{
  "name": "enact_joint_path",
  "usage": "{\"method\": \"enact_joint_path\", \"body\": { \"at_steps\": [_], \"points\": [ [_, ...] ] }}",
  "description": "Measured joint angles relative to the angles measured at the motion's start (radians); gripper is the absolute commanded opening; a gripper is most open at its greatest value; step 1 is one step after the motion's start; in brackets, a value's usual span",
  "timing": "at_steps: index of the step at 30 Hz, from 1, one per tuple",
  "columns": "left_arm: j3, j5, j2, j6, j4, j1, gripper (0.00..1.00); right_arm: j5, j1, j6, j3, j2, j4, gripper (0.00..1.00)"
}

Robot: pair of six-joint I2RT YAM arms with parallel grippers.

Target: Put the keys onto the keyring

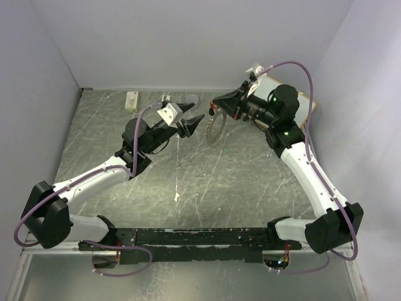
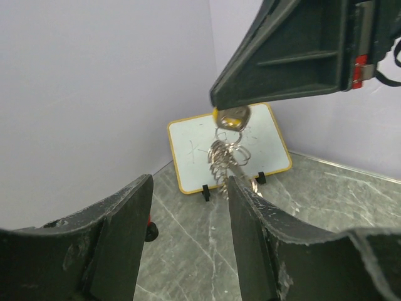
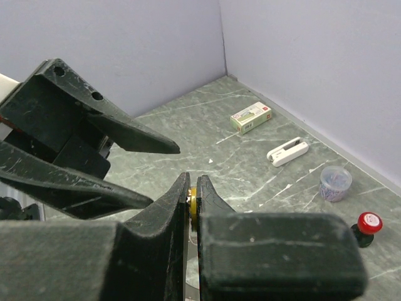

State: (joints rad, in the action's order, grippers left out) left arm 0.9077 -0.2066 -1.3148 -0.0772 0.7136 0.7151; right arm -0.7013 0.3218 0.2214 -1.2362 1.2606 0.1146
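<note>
Grey marbled bench [image 1: 238, 188] lying between pale walls [image 1: 188, 37], right tool [image 3: 193, 191] pinching yellow key [image 2: 230, 118] above bench, keyring [image 2: 227, 155] hanging beneath that key, left tool [image 1: 198, 111] standing spread just beside keyring

1. I count one keyring [image 1: 215, 130].
2. I see one yellow key [image 2: 230, 117].
3. Standing behind: one whiteboard [image 2: 188, 157].
4. On my tabletop: one small box [image 3: 250, 118], one white plastic piece [image 3: 287, 152], one clear cup [image 3: 335, 182], one red-topped knob [image 3: 368, 224].

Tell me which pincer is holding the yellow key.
The right pincer, shut on the yellow key; the left pincer stands open and empty.
</note>
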Motion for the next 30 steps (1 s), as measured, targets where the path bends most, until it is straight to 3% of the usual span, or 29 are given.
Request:
{"method": "enact_joint_path", "body": {
  "at_steps": [30],
  "points": [
    [0.159, 0.017, -0.06, -0.131, -0.212, 0.085, 0.66, 0.021, 0.005, 0.007, -0.004, 0.03, 0.015, 0.0]
  ]
}}
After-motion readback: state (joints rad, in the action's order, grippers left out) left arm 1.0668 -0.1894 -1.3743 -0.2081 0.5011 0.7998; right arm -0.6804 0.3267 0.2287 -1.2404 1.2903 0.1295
